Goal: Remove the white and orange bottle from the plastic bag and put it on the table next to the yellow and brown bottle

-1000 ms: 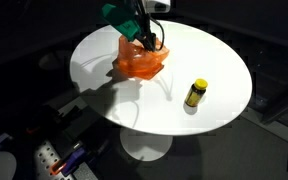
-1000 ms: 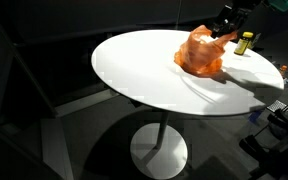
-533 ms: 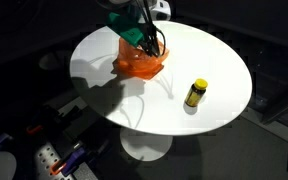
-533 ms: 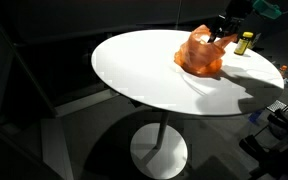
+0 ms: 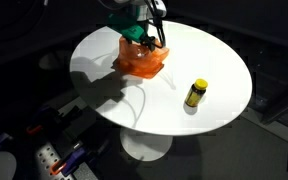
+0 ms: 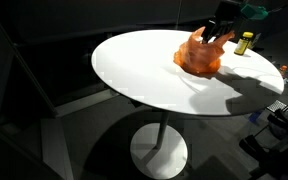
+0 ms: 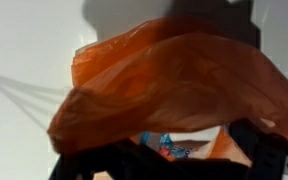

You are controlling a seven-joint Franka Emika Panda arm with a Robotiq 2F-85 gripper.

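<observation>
Dark surroundings are seen around a round white table [image 5: 224, 60] carried on a single pedestal. Toward the left of its top in an exterior view, a crumpled orange plastic bag [image 5: 136, 64] is set on the surface, and the robot arm's shadow is cast across the white top further left. The gripper [image 5: 146, 40] is lowered from above onto the bag's upper edge, in contact with the plastic. Its jaws are spread, though the fingertips are partly lost among the folds. In the wrist view most of the frame is filled by the bag, and beneath its lower fold a white patch [image 7: 174, 146] with blue print is glimpsed. The white and orange bottle cannot be identified with certainty, being otherwise hidden by the bag. Farther right, the yellow and brown bottle [image 5: 195, 94] is stood upright on the table, well apart from the bag.
</observation>
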